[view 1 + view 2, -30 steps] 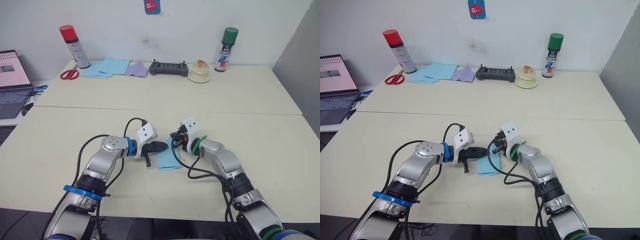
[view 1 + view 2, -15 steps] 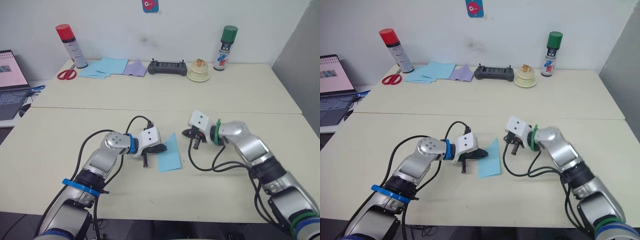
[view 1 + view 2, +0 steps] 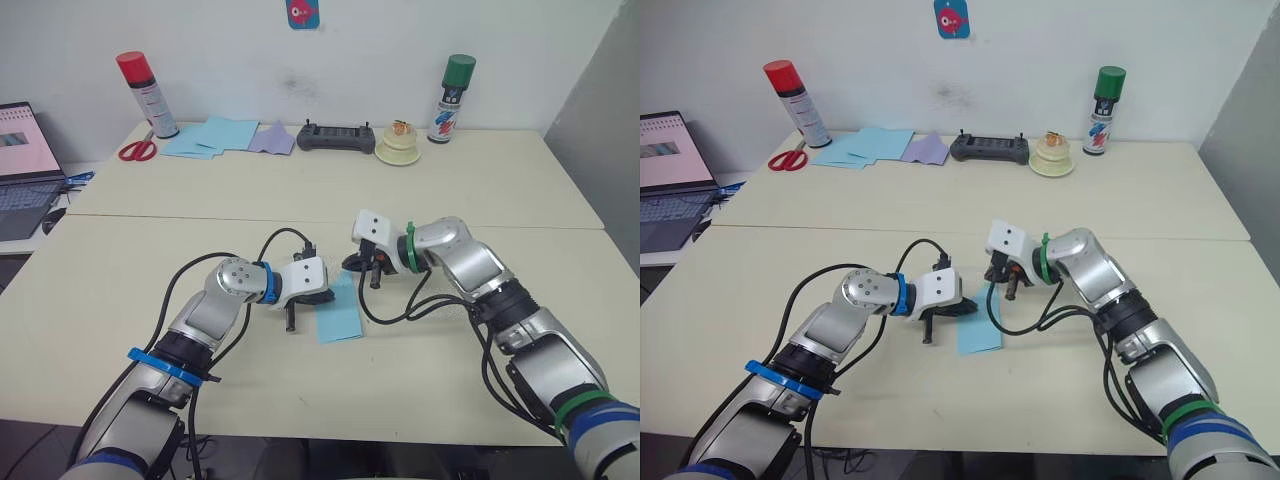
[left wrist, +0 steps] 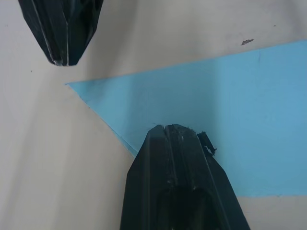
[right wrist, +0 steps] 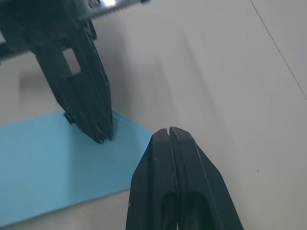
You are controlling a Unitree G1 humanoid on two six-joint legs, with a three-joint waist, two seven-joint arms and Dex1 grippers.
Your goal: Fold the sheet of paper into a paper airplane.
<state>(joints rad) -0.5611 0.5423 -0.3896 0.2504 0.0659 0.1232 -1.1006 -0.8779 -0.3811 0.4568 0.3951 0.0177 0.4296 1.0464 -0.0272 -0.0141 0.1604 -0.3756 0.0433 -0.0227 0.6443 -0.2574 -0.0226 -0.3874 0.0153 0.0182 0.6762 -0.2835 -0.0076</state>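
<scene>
The sheet of paper (image 3: 342, 318) is light blue, folded to a point at its far end, and lies flat on the near table. My left gripper (image 3: 328, 297) is shut, and its fingertips (image 4: 168, 134) rest on the paper's left edge near the point. My right gripper (image 3: 350, 266) is also shut and hovers just beyond the pointed tip, on the bare table. In the right wrist view the shut fingertips (image 5: 169, 132) sit beside the paper's corner (image 5: 48, 163), a short way from the left gripper. Neither gripper holds the paper.
Along the far table edge stand a red-capped spray can (image 3: 147, 92), scissors (image 3: 138, 150), a pile of blue sheets (image 3: 212, 134), a lavender sheet (image 3: 272, 137), a black controller (image 3: 336, 136), a cream round object (image 3: 399, 143) and a green-capped can (image 3: 452, 98). A laptop (image 3: 25, 165) sits at the left.
My right gripper swung away to the right, then came back left to the paper's pointed tip. The left gripper stayed at the paper's left edge. The paper lies as before.
</scene>
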